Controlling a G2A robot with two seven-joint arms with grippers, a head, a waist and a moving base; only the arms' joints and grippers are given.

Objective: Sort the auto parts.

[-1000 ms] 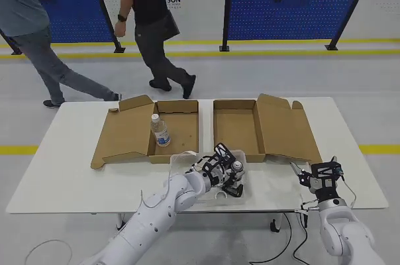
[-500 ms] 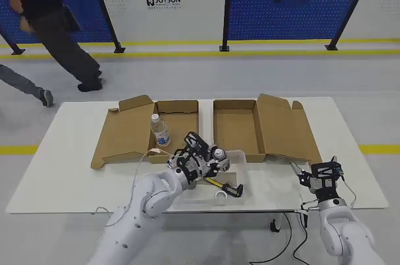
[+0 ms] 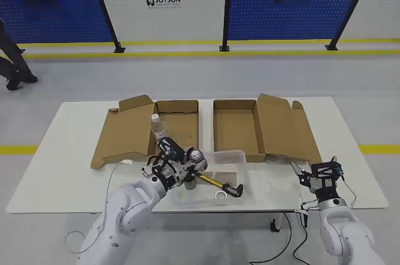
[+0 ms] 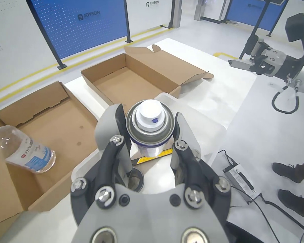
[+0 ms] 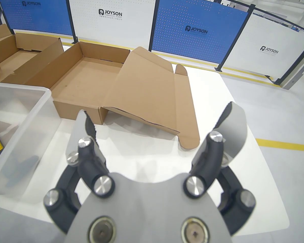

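**Q:** What has changed in the last second?

**A:** The left gripper [image 4: 149, 117] has carried a spray can [image 4: 149, 127] sideways. It has gone from over the middle of the clear bin [image 3: 232, 156] to over the bin's outer end. Both fingers are clamped on the can's sides. The can is upright, white cap on top, and lifted off the bin floor.

**Q:** What is around that hand now?

**A:** A yellow-edged tool [image 4: 154, 156] lies in the bin directly beneath it. The left cardboard box [image 4: 40, 117] is just beside its outer finger, with a plastic bottle [image 4: 27, 147] inside. The right cardboard box [image 4: 131, 77] lies ahead of the fingertips.

**Q:** And the other hand?

**A:** The right gripper [image 5: 157, 109] has stayed where it was, well apart from the can. Its fingers are spread wide and hold nothing. The bin is on its inner side.

**Q:** What does this mean for the sorting?

**A:** The pick looks finished, and the can seems bound for the left box. The next move probably needs enough height to clear that box's near wall. With a tool left in the bin, the job looks far from done.
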